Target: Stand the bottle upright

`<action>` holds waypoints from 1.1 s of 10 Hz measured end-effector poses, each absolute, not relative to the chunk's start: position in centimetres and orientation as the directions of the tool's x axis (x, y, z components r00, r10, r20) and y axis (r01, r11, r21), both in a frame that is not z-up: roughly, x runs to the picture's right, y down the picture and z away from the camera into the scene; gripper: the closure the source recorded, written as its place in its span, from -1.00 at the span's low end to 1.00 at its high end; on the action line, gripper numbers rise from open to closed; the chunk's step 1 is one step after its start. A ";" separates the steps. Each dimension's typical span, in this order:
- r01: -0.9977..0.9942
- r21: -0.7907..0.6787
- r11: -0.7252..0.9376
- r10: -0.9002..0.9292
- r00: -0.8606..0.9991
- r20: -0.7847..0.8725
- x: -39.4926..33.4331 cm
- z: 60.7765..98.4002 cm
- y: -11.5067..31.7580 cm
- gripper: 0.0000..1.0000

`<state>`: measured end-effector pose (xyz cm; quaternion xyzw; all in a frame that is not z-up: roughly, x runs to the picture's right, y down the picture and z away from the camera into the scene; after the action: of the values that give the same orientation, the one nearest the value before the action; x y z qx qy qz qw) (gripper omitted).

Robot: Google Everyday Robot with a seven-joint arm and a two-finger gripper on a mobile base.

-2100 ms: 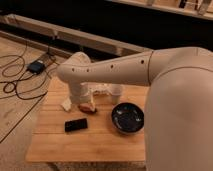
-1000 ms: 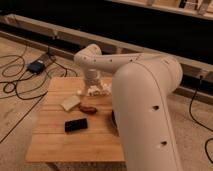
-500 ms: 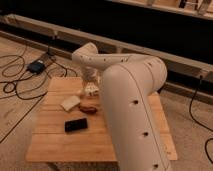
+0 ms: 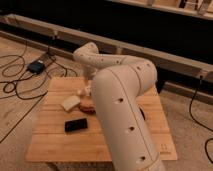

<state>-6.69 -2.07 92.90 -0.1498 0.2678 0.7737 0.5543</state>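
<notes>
My arm reaches over the wooden table [image 4: 55,142], and its big white forearm [image 4: 122,110] hides the table's middle. My gripper [image 4: 88,90] hangs low over the far left part of the table and is mostly hidden behind the forearm. A small pale whitish thing [image 4: 80,92] shows right beside the gripper on its left. It may be the clear bottle, but I cannot tell, nor whether it stands or lies. No cup is in view.
A beige block [image 4: 70,102], a reddish-brown object [image 4: 87,106] and a flat black phone-like object [image 4: 76,125] lie on the table's left half. A dark bowl's edge [image 4: 143,113] peeks out right of the arm. Cables and a black box [image 4: 36,66] lie on the floor at left.
The arm has swung in front of the camera and now covers the table's middle, hiding the black bowl. The gripper has shifted slightly toward the table's far edge.
</notes>
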 end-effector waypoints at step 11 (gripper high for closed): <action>-0.845 0.338 -0.415 0.656 -0.535 -0.532 -7.2 97.5 -1.4 -0.30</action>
<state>-7.24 -1.37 97.46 -0.1608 0.2934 0.8256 0.4543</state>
